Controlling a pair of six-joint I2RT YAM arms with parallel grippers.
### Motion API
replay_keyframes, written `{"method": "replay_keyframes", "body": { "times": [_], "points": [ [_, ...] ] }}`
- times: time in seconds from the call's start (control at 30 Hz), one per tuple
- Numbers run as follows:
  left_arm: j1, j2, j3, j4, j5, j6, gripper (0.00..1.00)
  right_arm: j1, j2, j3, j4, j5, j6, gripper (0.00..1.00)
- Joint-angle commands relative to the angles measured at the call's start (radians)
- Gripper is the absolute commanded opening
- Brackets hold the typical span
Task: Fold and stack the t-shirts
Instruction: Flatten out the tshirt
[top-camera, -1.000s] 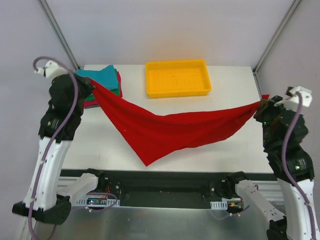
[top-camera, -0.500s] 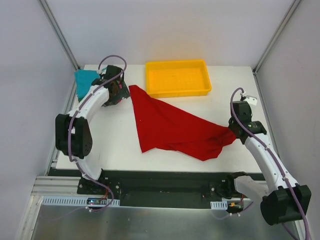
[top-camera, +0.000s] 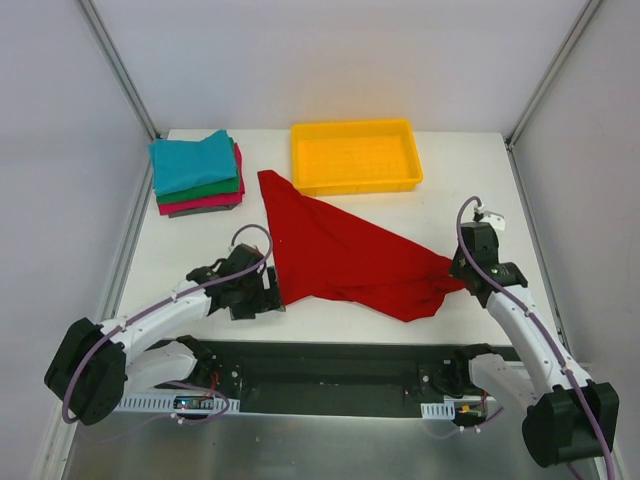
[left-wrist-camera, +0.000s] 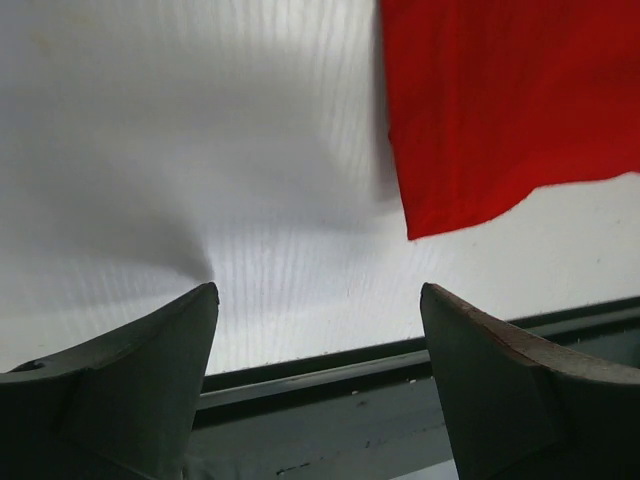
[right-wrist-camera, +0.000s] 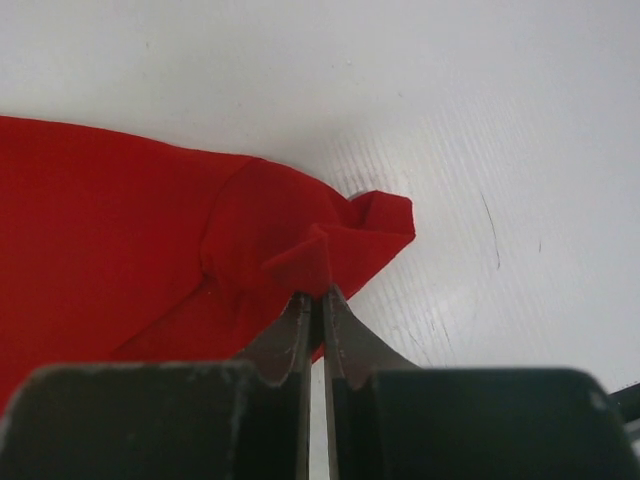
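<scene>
A large bright red t-shirt (top-camera: 345, 258) lies spread and rumpled across the middle of the white table. Its near-left corner (left-wrist-camera: 470, 150) shows in the left wrist view. My left gripper (top-camera: 268, 296) sits low near the table's front edge, just left of that corner, open with nothing between its fingers (left-wrist-camera: 150, 370). My right gripper (top-camera: 462, 272) is shut on a pinched fold of the red t-shirt (right-wrist-camera: 310, 262) at its right end. A stack of folded t-shirts, teal (top-camera: 192, 161) over green and pink-red, rests at the back left.
A yellow plastic tray (top-camera: 354, 155) stands at the back centre. A black rail (top-camera: 330, 370) runs along the table's front edge, right below the left gripper. Grey walls and slanted frame poles close in the sides.
The left gripper let go of the red t-shirt and swung from the back-left stack down to the front edge. The shirt dropped flat onto the table. The right gripper kept its hold.
</scene>
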Motion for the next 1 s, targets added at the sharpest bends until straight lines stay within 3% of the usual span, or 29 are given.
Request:
{"method": "replay_keyframes", "body": {
  "times": [0.0,0.2,0.47,0.6,0.73,0.83,0.97],
  "points": [
    [-0.025,-0.083,-0.101,0.203,0.138,-0.074,0.78,-0.004,-0.027,-0.005,0.050,-0.015,0.019,0.03],
    [-0.027,0.007,-0.128,0.374,0.180,-0.097,0.58,-0.005,-0.014,-0.010,0.057,-0.020,0.016,0.03],
    [-0.027,0.068,-0.108,0.406,0.166,-0.101,0.43,-0.005,0.001,-0.013,0.061,-0.021,0.012,0.03],
    [-0.027,0.082,-0.104,0.420,0.183,-0.111,0.25,-0.005,-0.002,-0.013,0.061,-0.020,0.010,0.03],
    [-0.027,0.052,-0.108,0.417,0.184,-0.114,0.16,-0.004,-0.002,-0.011,0.061,-0.018,0.007,0.03],
    [-0.027,0.026,-0.110,0.406,0.167,-0.122,0.00,-0.005,-0.002,-0.011,0.060,-0.015,0.005,0.03],
    [-0.027,-0.003,-0.099,0.382,0.149,-0.116,0.00,-0.004,-0.008,-0.011,0.060,-0.023,-0.001,0.03]
  ]
}}
